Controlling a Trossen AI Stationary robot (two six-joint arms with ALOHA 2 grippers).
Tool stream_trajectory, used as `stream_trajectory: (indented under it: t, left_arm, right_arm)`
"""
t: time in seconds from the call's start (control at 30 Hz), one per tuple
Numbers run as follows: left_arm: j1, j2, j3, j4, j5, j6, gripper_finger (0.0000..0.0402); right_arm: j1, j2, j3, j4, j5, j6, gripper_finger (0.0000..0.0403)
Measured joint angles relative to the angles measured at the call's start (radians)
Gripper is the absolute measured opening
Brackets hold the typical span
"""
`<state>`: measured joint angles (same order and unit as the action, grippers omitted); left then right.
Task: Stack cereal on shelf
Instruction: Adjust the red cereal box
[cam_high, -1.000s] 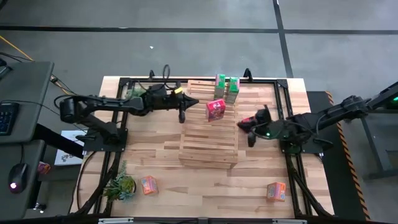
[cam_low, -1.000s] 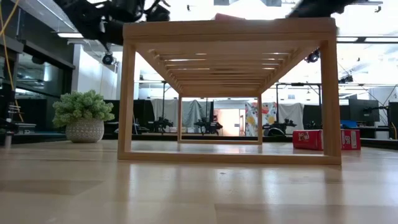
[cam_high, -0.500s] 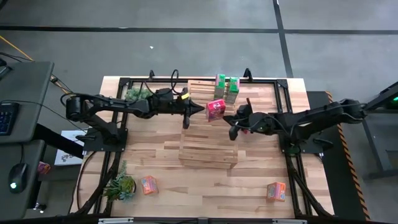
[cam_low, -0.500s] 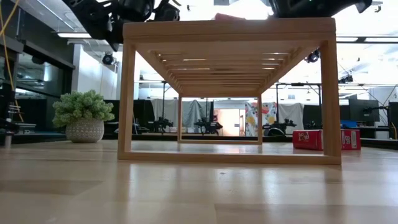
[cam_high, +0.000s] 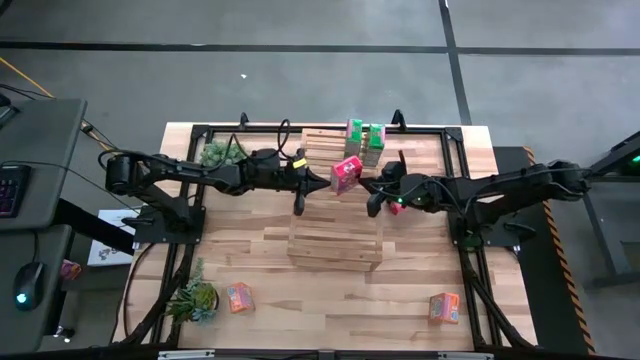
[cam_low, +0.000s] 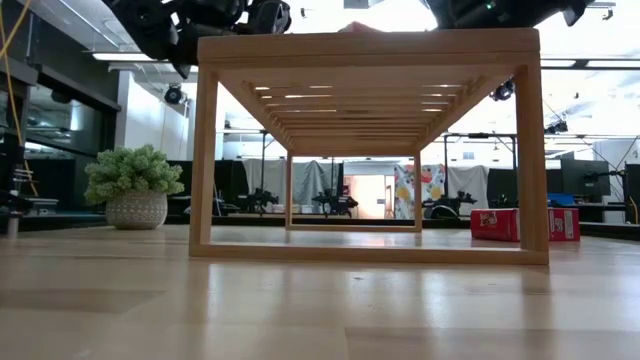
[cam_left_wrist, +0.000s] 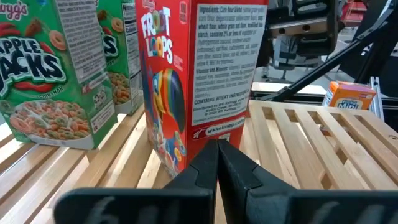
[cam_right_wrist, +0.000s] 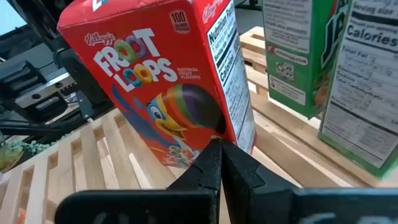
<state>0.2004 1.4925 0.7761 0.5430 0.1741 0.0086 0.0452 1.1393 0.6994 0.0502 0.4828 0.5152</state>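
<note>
— So, from overhead, where is the cereal?
— A red-pink box (cam_high: 347, 174) stands tilted on the shelf (cam_high: 335, 205), toward the rack's 12 o'clock end. The left pincer (cam_high: 312, 178) sits just at the box's 9 o'clock side, the right pincer (cam_high: 372, 188) just at its 4 o'clock. Two green boxes (cam_high: 365, 141) stand together at the box's 1 o'clock, at the shelf's far edge. Orange boxes lie on the surface at 7 o'clock (cam_high: 238, 297) and 5 o'clock (cam_high: 444, 306) of the shelf.
— And level with the surface?
— The shelf (cam_low: 368, 47) fills the middle, both arms dark above its top. A potted plant (cam_low: 135, 186) stands at its 9 o'clock, and two red boxes (cam_low: 523, 223) show beyond its leg at 3 o'clock.
— The left wrist?
— The red-pink box (cam_left_wrist: 199, 74) reads "FROOT LOOPS" with an ingredients panel; the left pincer (cam_left_wrist: 217, 147), pressed together, has its tips right at the box's lower corner. Beside it a green box (cam_left_wrist: 53, 68) reads "APPLE JACKS". An orange box (cam_left_wrist: 351, 95) lies far off.
— The right wrist?
— "Kellogg's FROOT LOOPS" on the tilted box (cam_right_wrist: 168, 87), "Nutrition Facts" on its side. The right pincer (cam_right_wrist: 217, 148), also pressed together, meets its lower edge. A green box (cam_right_wrist: 348, 74) shows "Calories".
</note>
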Motion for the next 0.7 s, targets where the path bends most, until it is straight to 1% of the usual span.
stream_trajectory:
  t: [0.23, 0.33, 0.4, 0.5, 0.53, 0.57, 0.6, 0.7]
  left_arm:
    - [-0.013, 0.0, 0.0, 0.0, -0.004, 0.006, 0.0]
    - [-0.014, -0.039, 0.0, -0.027, -0.02, 0.014, 0.0]
    - [-0.015, -0.079, 0.002, -0.051, -0.086, 0.047, 0.0]
    - [-0.014, -0.122, 0.001, -0.13, -0.229, 0.078, 0.0]
    - [-0.014, -0.124, 0.001, -0.13, -0.262, 0.082, 0.0]
    - [-0.011, -0.124, 0.001, -0.132, -0.273, 0.083, 0.0]
    - [-0.004, -0.121, 0.001, -0.135, -0.272, 0.082, 0.0]
    - [0.011, -0.075, 0.002, -0.105, -0.224, 0.073, 0.0]
  right_arm:
    - [0.0, 0.0, 0.0, 0.0, 0.032, -0.008, 0.0]
    - [0.0, 0.0, 0.0, 0.0, 0.017, -0.008, 0.0]
    - [0.0, 0.0, 0.0, -0.001, 0.012, -0.008, 0.0]
    - [0.0, 0.0, 0.0, -0.001, 0.004, -0.008, 0.0]
    - [0.0, 0.0, 0.0, 0.0, -0.001, -0.008, 0.0]
    - [0.0, 0.0, 0.0, 0.0, -0.007, -0.008, 0.0]
    - [0.0, 0.0, 0.0, 0.001, -0.013, -0.008, 0.0]
    - [0.0, 0.0, 0.0, 0.003, -0.017, -0.002, 0.0]
